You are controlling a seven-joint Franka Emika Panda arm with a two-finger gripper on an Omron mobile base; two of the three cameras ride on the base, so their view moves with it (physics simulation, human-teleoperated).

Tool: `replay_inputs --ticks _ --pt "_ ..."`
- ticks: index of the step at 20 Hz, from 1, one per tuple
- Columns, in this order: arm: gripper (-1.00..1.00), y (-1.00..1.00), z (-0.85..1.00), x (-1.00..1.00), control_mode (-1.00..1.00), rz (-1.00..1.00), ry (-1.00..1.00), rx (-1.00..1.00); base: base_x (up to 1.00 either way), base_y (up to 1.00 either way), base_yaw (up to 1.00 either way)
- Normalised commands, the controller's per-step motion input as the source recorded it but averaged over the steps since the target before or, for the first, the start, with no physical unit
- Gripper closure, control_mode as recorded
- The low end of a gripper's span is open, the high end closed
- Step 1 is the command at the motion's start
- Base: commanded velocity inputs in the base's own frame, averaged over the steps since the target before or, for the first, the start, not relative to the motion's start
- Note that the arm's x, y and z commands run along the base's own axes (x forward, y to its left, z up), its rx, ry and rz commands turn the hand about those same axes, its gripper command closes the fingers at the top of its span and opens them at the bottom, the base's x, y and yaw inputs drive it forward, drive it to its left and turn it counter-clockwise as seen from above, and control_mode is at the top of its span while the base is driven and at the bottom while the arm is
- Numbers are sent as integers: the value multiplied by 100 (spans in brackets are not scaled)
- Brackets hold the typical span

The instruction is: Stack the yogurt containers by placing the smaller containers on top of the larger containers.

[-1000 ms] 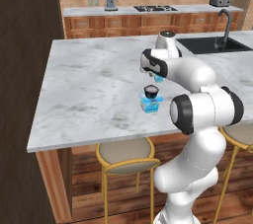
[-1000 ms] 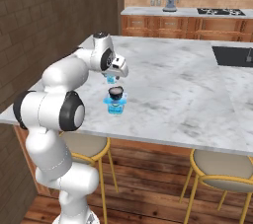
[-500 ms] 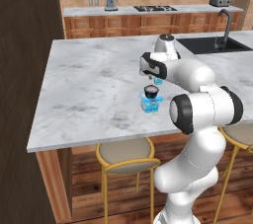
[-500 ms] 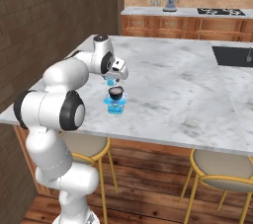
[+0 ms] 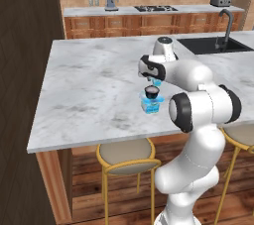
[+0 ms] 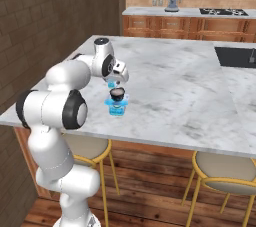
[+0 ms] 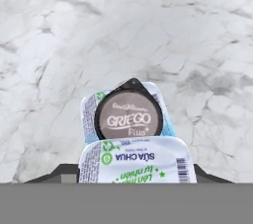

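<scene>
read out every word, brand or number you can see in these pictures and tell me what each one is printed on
"GRIEGO": on the brownish-grey lid of the dark cup, which sits on the light-blue tub.
A smaller line under it, maybe "Plus": too blurred to be sure.
"SUA CHUA": on the white lid of the tiny light-blue cup at the tool, printed upside down in the hand view.
Green script, barcode and side print on that lid: too small to read.

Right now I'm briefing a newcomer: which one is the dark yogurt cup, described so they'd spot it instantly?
On the grey-white marble island counter, near its front edge, sits a squarish light-blue tub. The round, near-black cup with the brownish "Griego" lid stands on top of it, the only dark container there.
</scene>
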Motion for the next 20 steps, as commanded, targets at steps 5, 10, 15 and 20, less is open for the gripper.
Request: replay_inputs --ticks 5,10,15,20 --pt "100 0 -19 11 -100 0 -2 0 0 0 0" --pt "100 -2 -8 0 -100 0 -10 0 0 0 0" --pt "100 0 0 0 -100 0 -10 0 0 0 0" --pt "100 0 -1 0 -100 0 -4 0 0 0 0"
